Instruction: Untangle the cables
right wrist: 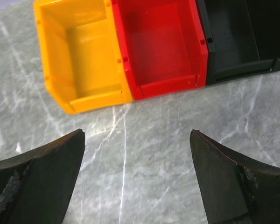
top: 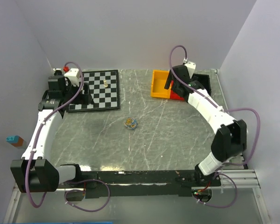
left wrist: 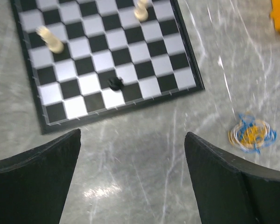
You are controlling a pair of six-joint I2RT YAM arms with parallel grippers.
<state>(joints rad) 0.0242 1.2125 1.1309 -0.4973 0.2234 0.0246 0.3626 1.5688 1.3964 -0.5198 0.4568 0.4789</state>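
Cables [top: 131, 122] in wiry ball, centre of marbled surface [top: 177, 135]; chessboard [top: 100, 88] far-left corner; plastic bins [top: 159, 85] far-right; left gripper [left wrist: 133, 177], right gripper [right wrist: 137, 177] apart, empty.

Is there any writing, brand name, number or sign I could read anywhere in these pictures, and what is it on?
None: no view shows a readable word, number or logo.
The chessboard has plain squares, with no edge marks visible.
The yellow bin, red bin and black bin show no labels.
The cables are too fine to show any print.
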